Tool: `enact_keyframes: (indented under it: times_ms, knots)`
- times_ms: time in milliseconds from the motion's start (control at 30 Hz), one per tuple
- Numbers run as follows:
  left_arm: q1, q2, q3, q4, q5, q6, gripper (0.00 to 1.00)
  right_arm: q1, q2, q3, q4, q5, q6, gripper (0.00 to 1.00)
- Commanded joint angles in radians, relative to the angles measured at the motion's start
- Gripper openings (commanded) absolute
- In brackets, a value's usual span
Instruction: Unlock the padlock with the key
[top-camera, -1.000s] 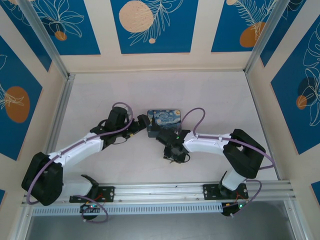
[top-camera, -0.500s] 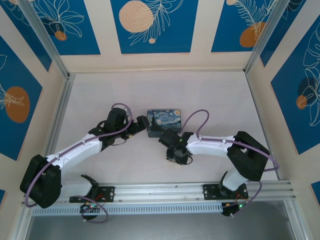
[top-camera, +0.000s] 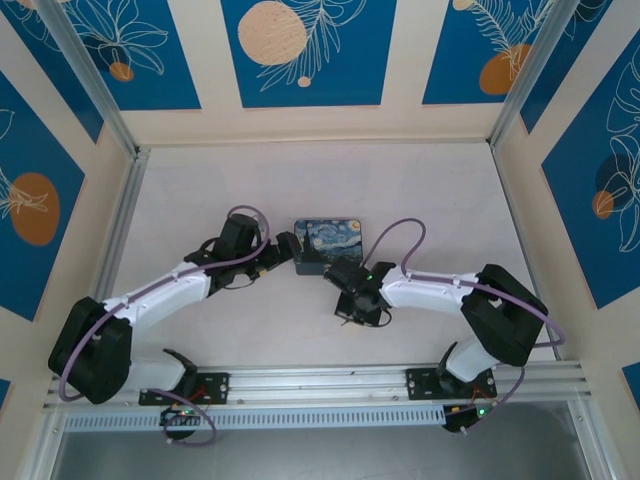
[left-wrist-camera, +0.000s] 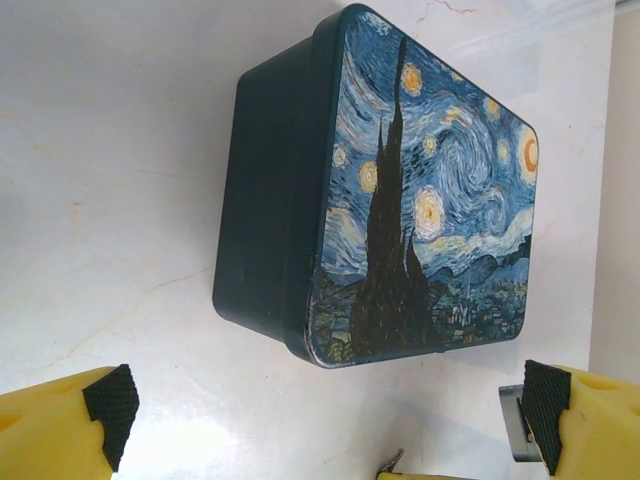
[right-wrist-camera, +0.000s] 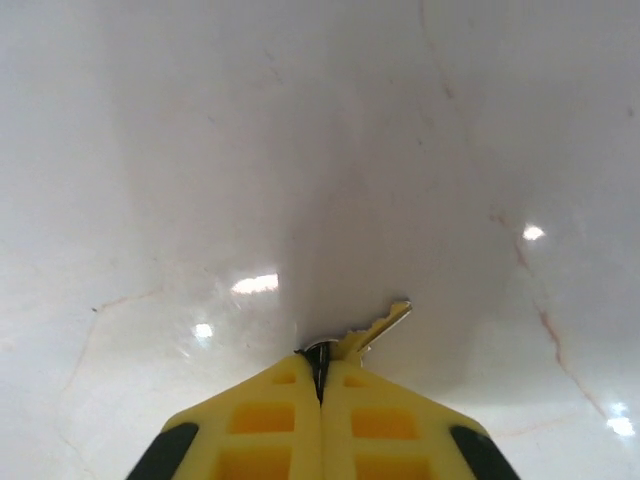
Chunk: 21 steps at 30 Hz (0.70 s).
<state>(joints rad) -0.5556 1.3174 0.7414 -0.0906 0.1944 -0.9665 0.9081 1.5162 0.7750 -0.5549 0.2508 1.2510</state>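
Pinching the key (right-wrist-camera: 375, 328) down at the desk (right-wrist-camera: 300, 150), the right tool (right-wrist-camera: 320, 368) is completing the pickup; the left tool (left-wrist-camera: 328, 415) is hanging spread beside the starry-night box (left-wrist-camera: 420, 200). Aiming the blade at the padlock is coming next.

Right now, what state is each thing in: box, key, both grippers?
box: lid shut, sitting flat.
key: pinched by its head, blade sticking out past the fingertips.
left gripper: open wide, empty, facing the box.
right gripper: shut on the key.
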Motion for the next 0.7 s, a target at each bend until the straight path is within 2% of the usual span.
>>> enact_keyframes:
  times_ms: [0,233,367,667]
  knots:
    - [-0.001,0.023,0.036,-0.008,-0.02,0.007,1.0,-0.023,0.011,-0.083,-0.001,-0.004,-0.06,0.0]
    - [-0.004,0.016,0.043,-0.015,-0.009,0.018,1.0,-0.059,-0.132,-0.155,0.044,-0.053,-0.146,0.0]
    - [-0.007,0.004,0.049,0.012,0.002,0.012,1.0,-0.113,-0.255,-0.162,0.046,-0.081,-0.159,0.0]
    - [-0.019,0.011,0.074,0.129,0.076,-0.107,1.0,-0.265,-0.431,-0.051,0.075,-0.14,-0.164,0.0]
